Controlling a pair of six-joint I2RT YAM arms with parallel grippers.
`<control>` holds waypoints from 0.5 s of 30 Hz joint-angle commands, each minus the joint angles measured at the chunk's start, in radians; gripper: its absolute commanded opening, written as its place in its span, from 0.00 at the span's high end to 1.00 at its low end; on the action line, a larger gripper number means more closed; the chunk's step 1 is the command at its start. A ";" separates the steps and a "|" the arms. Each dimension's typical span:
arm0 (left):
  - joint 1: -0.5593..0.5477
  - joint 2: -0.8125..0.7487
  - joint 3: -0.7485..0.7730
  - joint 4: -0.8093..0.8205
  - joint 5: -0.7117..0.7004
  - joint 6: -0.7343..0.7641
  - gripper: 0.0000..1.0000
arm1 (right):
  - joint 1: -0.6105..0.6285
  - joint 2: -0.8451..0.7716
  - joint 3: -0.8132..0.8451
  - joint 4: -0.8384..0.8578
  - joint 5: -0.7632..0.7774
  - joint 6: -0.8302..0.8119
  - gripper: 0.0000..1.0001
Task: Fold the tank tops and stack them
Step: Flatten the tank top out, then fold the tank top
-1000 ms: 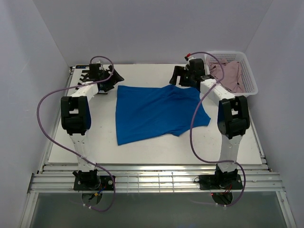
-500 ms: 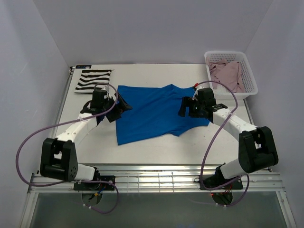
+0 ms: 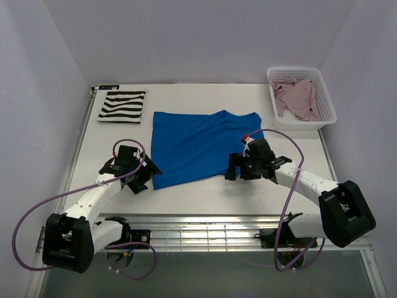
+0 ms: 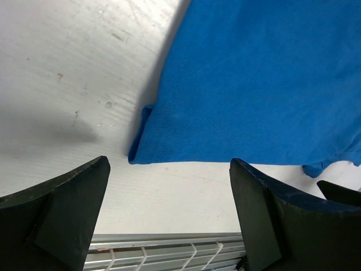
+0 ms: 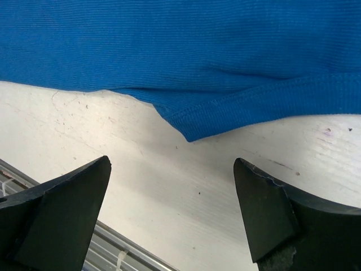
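**Both arms have swung back from the far side to the near hem of the bright blue cloth tank top (image 3: 198,146).**
Left claw (image 3: 144,174) and right claw (image 3: 236,169) gape empty over its near corners. It lies spread mid-desk (image 3: 205,194), probably ready for a fold. The folded black-and-white striped top (image 3: 122,105) lies far left, the pink-mauve top (image 3: 299,99) in the white lattice basket (image 3: 329,115).
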 commanded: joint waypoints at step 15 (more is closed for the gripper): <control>-0.010 0.098 -0.087 0.086 0.018 -0.043 0.52 | 0.035 0.137 0.017 0.083 0.048 0.088 0.33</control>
